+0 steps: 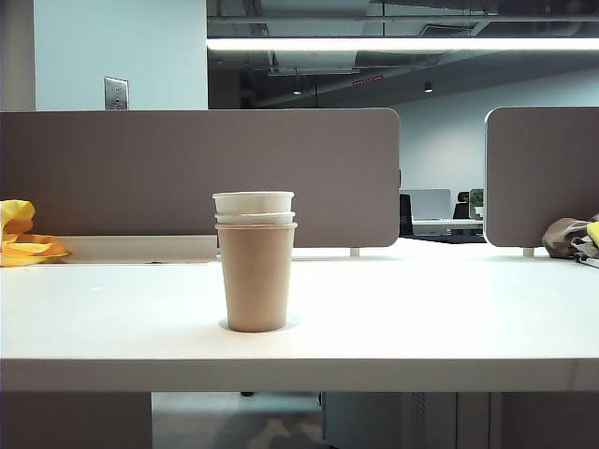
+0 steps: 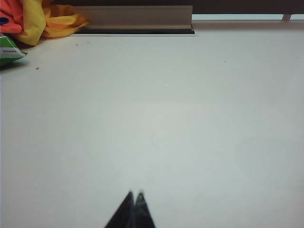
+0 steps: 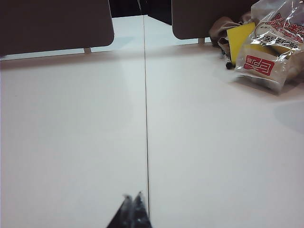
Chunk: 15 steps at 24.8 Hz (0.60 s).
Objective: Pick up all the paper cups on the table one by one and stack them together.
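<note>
Tan cup [image 1: 256, 277] upright on table [image 1: 449, 309], two white cups [image 1: 254, 208] nested inside; left gripper [image 2: 135, 194], right gripper [image 3: 132, 195] clenched (empty).

The left gripper [image 2: 135, 194] hangs low over the table [image 2: 190, 123], its two dark fingertips pressed together to a single point with nothing between them. Ahead of it the white top lies bare but for a few tiny specks. At the far edge runs a pale grey rail [image 2: 137, 18] (the foot of a partition, it seems). In the far left corner lies a crumpled yellow and orange cloth [image 2: 45, 19], just beside a green packet [image 2: 8, 51].
</note>
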### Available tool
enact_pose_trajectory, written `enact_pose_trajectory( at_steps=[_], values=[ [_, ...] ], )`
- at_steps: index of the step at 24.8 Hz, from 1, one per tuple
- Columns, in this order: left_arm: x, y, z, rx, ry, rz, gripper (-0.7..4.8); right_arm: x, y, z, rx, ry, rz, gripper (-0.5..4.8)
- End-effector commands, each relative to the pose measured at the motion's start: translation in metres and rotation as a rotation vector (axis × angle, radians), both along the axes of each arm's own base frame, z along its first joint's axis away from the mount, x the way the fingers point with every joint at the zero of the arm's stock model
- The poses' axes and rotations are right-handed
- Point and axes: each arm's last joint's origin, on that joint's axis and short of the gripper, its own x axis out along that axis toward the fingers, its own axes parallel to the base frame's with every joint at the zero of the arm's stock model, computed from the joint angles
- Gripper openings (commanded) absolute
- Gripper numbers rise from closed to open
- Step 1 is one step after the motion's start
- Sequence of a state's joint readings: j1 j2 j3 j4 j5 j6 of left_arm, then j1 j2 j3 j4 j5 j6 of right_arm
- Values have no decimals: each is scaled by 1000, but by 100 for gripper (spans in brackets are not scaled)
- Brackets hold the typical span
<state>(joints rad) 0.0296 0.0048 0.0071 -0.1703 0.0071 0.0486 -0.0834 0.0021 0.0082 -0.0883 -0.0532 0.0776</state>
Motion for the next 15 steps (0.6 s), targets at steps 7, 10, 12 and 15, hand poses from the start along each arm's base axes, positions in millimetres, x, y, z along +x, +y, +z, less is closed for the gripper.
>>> enact_pose_trajectory(
  at_steps=[7,10,12,15],
  values=[
    [0,0,1,1,-8,3,-5,0,0,0,-4,-6,-2,-6],
    [0,0,1,1,-7,2,-5,0,1,0,-4,-6,12,-5],
    [0,0,1,1,-7,2,-5,0,4,0,-4,-6,36,-5],
    [0,0,1,1,-7,2,-5,1,8,0,-3,-7,78,-5]
  ],
)
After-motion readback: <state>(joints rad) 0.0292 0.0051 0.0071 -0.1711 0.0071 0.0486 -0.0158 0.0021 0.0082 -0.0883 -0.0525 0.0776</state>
